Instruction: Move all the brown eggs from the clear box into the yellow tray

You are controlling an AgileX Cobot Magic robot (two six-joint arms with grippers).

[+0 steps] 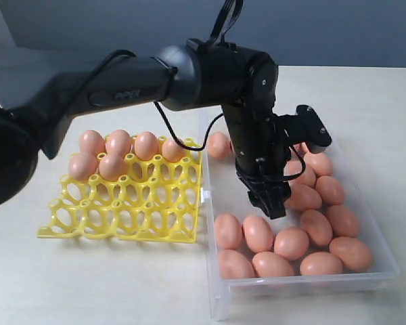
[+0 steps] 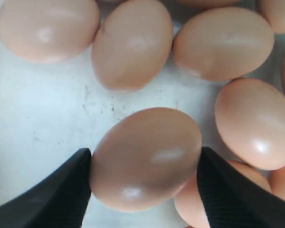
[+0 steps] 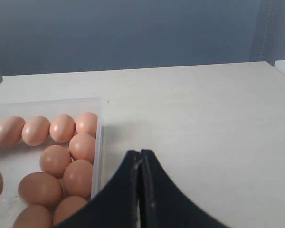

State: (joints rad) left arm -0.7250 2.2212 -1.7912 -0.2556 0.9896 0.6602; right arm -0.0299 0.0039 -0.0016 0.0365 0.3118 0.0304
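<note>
Currently one brown egg (image 2: 147, 142) is held above the floor of the clear box (image 1: 304, 284). The left tool (image 2: 145, 156) has its jaws wide but touching both ends of it; lifted. Six eggs (image 1: 118, 143) sit in the back cups of the yellow tray (image 1: 122, 217), and well over a dozen are left in the box, so roughly a quarter done. Right tool (image 3: 140, 161) is pinched shut, empty, over the worktop (image 1: 88, 284) beside the box. Pale worktop, grey wall (image 3: 133, 33) behind.
</note>
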